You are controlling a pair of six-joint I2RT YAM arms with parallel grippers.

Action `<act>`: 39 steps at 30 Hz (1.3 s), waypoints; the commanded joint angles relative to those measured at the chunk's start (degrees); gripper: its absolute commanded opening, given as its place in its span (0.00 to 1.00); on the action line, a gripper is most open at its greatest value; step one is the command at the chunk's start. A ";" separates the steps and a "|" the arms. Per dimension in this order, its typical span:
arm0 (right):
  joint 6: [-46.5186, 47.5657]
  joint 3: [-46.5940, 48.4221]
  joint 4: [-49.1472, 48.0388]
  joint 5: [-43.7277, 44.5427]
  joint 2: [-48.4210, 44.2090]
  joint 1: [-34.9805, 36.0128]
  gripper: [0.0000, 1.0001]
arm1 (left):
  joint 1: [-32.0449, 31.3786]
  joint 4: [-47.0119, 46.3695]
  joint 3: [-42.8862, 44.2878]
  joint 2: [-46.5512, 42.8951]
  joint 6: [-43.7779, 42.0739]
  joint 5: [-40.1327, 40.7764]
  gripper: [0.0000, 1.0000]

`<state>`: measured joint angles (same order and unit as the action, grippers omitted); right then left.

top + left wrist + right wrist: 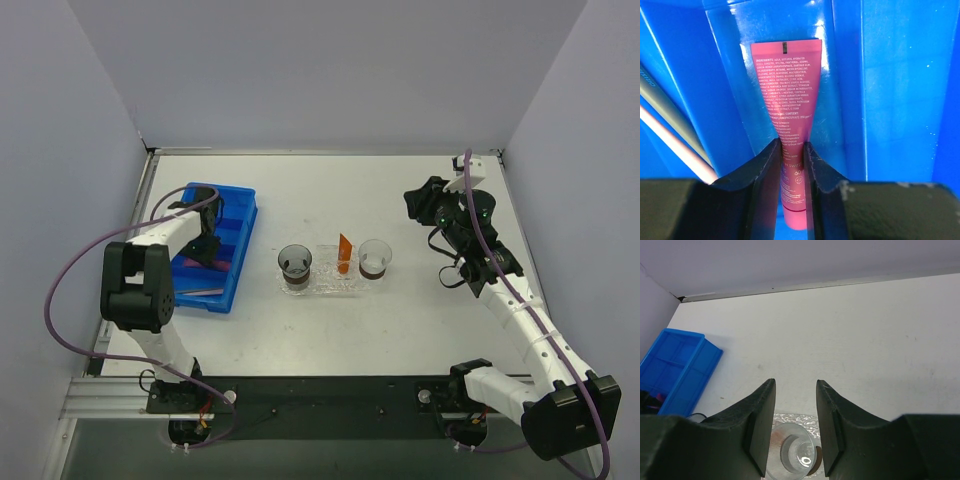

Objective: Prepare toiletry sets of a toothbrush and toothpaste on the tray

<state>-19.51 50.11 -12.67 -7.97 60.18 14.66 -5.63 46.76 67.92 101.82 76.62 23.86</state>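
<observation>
White tabletop carries the tray, pale grey walls on three sides.

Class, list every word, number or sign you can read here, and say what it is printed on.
"INGREDIENTS:" heads the print on the magenta toothpaste tube.
"60" sits lower on that tube, probably.
The fine print under the heading: too small to read.
Lettering on the greyish stick at the left: cut off, unreadable.
Top and right wrist views: no text.
</observation>
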 commanded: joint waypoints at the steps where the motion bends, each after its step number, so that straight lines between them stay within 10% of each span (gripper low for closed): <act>1: -0.53 -0.19 -3.86 -1.00 -1.65 -0.42 0.34 | 0.35 4.21 1.86 -2.85 -1.39 3.21 0.20; 15: -0.18 0.78 -4.65 -2.05 -1.56 -0.33 0.34 | -1.31 8.52 3.18 -17.44 -7.70 13.75 0.15; 24: -0.79 5.08 -2.19 -4.69 -0.59 -0.24 0.32 | -13.26 5.63 8.72 -24.03 -24.55 27.38 0.15; 39: -1.67 19.58 17.13 -10.22 3.44 8.36 0.30 | -23.54 -24.08 -6.48 -45.83 -55.26 -7.67 0.11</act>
<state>-20.18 63.42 -2.15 -15.09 61.56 19.25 -27.07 33.01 62.96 58.35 29.91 30.17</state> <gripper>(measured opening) 0.299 0.248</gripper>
